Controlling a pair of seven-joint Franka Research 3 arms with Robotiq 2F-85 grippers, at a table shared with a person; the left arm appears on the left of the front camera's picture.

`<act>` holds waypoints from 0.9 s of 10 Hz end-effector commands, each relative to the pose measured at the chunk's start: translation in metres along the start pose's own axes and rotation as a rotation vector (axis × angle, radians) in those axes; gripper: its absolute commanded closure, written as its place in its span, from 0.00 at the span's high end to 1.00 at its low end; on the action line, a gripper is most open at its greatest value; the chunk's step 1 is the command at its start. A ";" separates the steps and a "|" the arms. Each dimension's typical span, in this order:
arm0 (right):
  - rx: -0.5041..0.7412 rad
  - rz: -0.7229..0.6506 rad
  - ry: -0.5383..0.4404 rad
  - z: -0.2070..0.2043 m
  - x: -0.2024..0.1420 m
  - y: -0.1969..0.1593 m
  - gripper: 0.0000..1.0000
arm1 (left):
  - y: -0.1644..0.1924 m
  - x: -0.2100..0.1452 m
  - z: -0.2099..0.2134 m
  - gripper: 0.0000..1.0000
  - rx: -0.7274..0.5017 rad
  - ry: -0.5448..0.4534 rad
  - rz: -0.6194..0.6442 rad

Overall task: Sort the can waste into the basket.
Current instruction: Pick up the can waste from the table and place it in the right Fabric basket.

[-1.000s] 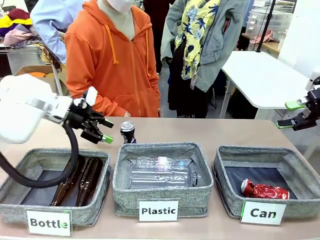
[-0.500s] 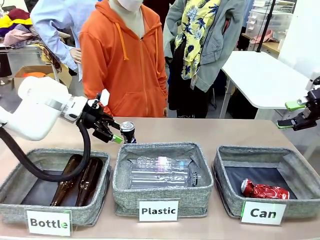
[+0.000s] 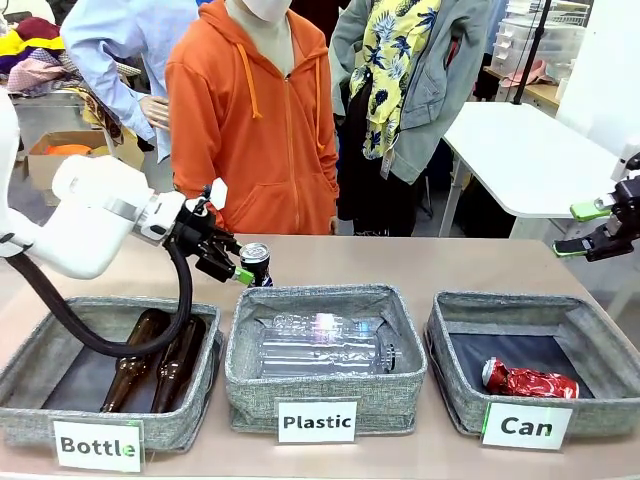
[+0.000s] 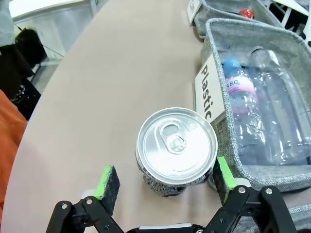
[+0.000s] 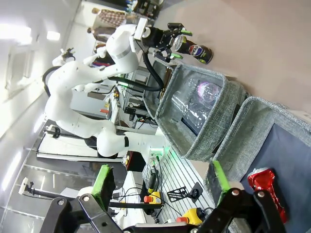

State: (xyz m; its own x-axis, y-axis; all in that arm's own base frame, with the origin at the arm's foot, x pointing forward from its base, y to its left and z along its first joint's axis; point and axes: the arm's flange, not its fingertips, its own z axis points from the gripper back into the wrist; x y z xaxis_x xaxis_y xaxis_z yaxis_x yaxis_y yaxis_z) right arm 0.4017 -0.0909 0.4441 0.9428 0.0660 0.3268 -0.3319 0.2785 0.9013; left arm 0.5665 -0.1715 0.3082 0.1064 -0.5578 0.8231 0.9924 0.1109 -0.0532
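Observation:
A dark can [image 3: 256, 262] with a silver top stands upright on the table behind the middle basket. My left gripper [image 3: 236, 262] is open right beside it. In the left wrist view the can [image 4: 176, 148] sits between the green pads [image 4: 108, 180] of my left gripper [image 4: 165, 179], and I cannot tell whether they touch it. A crushed red can [image 3: 530, 381] lies in the grey basket [image 3: 452, 335] labelled "Can" at the right. My right gripper [image 3: 581, 229] hangs open and empty above the table's right edge. From its wrist view, the right gripper [image 5: 161, 179] looks down on the red can [image 5: 265, 187] and the dark can [image 5: 195, 49].
A basket labelled "Plastic" [image 3: 300, 296] holds clear bottles in the middle. At the left, a basket labelled "Bottle" [image 3: 100, 308] holds two brown glass bottles. A person in an orange hoodie [image 3: 255, 130] stands at the far side, and others stand behind.
My left arm has swung right and forward, bringing its open gripper up to the dark can. The right arm has not moved.

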 end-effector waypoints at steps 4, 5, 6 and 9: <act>0.003 0.017 0.012 0.004 0.000 0.001 1.00 | 0.009 0.001 -0.018 1.00 -0.045 -0.088 0.023; 0.003 0.017 0.012 0.004 0.000 0.001 1.00 | 0.010 -0.001 -0.021 1.00 -0.056 -0.101 0.019; 0.003 0.017 0.012 0.004 0.000 0.001 1.00 | 0.010 -0.003 -0.027 1.00 -0.072 -0.109 0.014; 0.003 0.017 0.012 0.004 0.000 0.001 1.00 | 0.010 -0.007 -0.033 0.34 -0.102 -0.131 -0.017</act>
State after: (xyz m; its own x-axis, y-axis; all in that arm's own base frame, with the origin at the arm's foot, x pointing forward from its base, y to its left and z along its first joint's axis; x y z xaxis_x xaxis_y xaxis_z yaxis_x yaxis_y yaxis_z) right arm 0.4017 -0.0909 0.4441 0.9428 0.0660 0.3269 -0.3320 0.2785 0.9012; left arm 0.5742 -0.1932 0.2828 0.1135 -0.4768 0.8716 0.9931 0.0283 -0.1139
